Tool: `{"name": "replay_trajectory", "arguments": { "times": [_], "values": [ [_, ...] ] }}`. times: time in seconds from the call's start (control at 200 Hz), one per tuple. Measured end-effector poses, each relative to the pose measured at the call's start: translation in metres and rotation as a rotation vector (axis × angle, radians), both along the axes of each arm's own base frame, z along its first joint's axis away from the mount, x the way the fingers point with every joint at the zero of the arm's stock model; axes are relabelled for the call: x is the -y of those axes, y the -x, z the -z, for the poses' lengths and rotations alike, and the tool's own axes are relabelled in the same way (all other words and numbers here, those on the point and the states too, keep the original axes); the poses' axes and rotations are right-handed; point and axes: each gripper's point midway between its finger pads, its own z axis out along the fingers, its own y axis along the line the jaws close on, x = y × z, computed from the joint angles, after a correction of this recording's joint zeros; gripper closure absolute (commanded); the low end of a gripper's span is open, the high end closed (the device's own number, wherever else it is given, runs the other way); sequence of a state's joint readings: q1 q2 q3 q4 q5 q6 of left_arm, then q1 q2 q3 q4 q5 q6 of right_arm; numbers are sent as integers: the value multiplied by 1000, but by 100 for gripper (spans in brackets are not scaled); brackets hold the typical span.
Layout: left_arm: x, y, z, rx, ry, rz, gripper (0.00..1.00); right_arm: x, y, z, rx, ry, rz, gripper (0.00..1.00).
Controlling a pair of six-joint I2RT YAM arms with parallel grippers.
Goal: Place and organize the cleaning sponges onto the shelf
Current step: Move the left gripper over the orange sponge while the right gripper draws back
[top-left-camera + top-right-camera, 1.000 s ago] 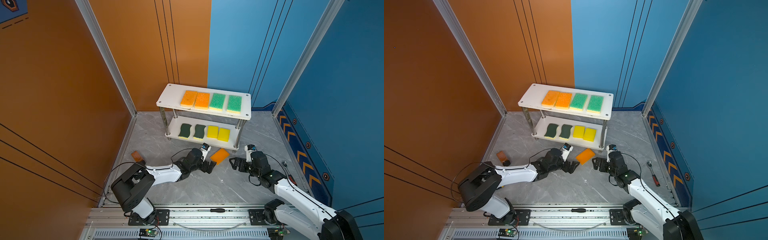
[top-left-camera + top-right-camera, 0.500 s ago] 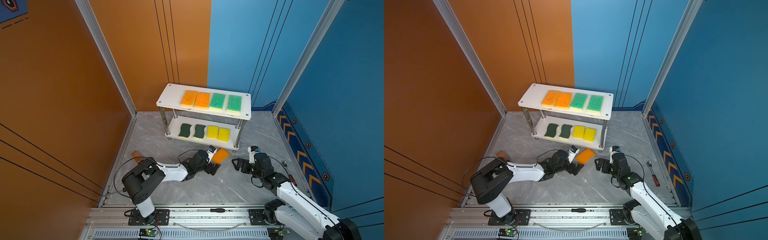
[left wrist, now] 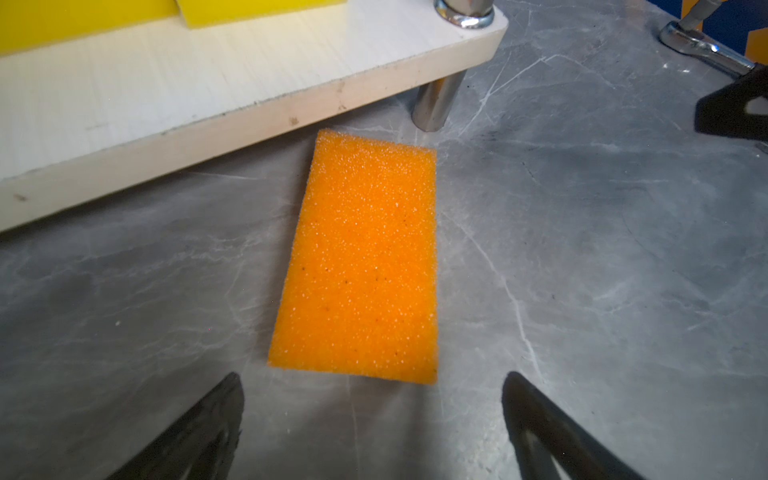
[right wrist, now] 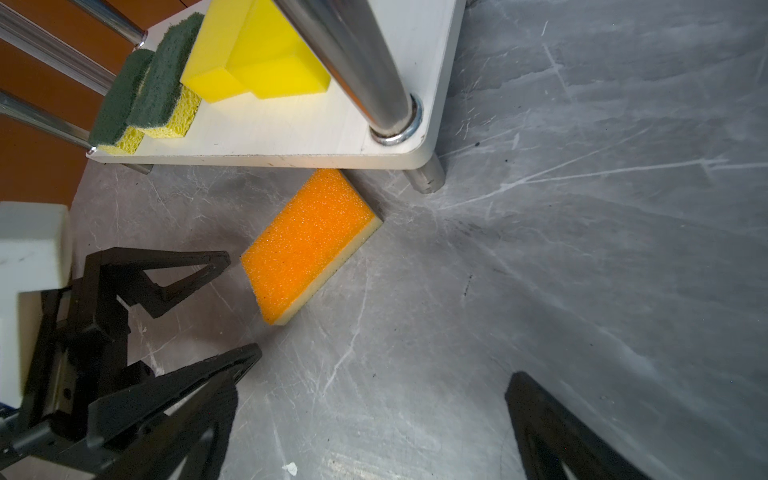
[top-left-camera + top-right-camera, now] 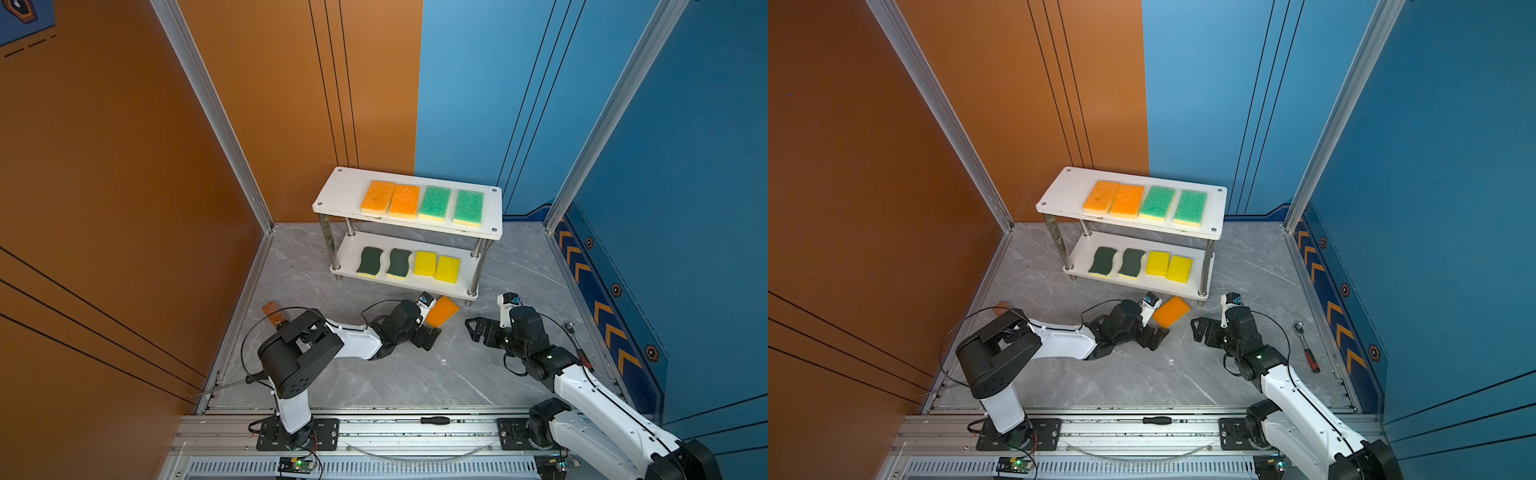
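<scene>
**A:** Which step is this?

**B:** Picking the last one, I judge. Left gripper is wide open, empty, just short of the orange sponge, which is on the floor against the shelf's lower board.

**A:** Next?

**B:** Straddle it, close, lift. Right gripper is open and empty too.

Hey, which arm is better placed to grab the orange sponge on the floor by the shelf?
Left. The left tool, open, faces the orange sponge end-on, just short of its near end. The right tool, also open, is off to its side, not lined up.
</scene>
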State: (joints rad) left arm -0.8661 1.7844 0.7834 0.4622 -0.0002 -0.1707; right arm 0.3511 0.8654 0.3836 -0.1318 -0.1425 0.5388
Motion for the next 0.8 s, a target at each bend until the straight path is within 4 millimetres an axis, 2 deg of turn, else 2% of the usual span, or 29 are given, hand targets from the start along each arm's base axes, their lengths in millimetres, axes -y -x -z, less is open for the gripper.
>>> {"name": "replay_trajectory", "arguments": {
  "times": [0.801],
  "values": [
    [10, -8, 12, 1, -20, 10, 2, 0, 1, 1, -5, -7, -3, 0]
  ]
}}
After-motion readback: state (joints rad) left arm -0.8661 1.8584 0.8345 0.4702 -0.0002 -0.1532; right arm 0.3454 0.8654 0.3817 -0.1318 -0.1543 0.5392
